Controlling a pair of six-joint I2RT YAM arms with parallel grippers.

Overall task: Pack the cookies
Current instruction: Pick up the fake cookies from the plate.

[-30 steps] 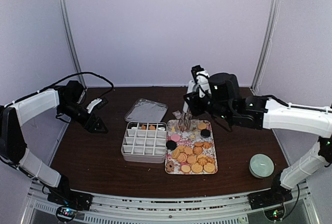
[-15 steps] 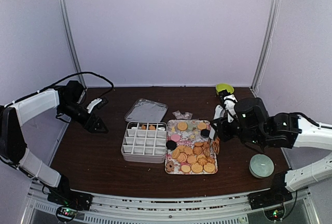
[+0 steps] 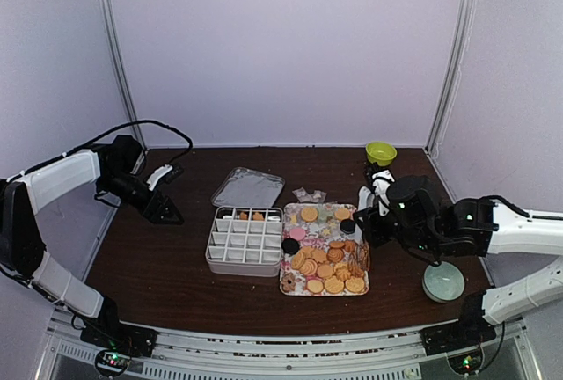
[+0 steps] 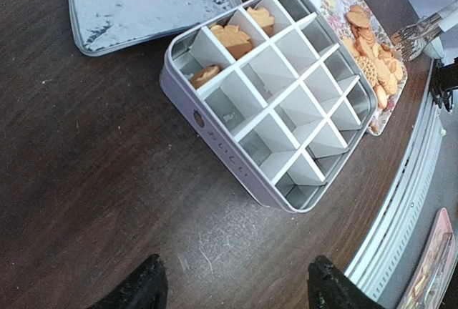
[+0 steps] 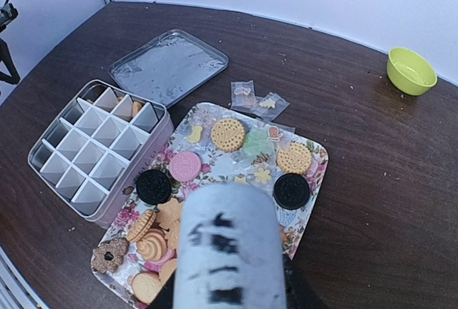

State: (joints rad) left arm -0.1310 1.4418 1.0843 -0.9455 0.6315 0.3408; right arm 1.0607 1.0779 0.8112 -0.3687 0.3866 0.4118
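Left arm (image 3: 62, 178): white shells on the long links, with black joints between them.
Right arm (image 3: 519, 222): the same white shells, and a big round black housing near the wrist.
Cable (image 3: 149, 125): black and thin, it makes a loop over the left arm.
Bases (image 3: 114, 338): black blocks, with small green and red lights just below.
Left hand (image 4: 232, 287): two black fingers (image 4: 143, 287) with rounded tips.

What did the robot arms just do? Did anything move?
The right gripper, holding the tongs, swung from the floral tray's far left corner to its right side, nearer the front edge. That uncovered the green bowl. No cookie looks picked up. The left gripper, which is open, the divided box and the cookies stayed put.
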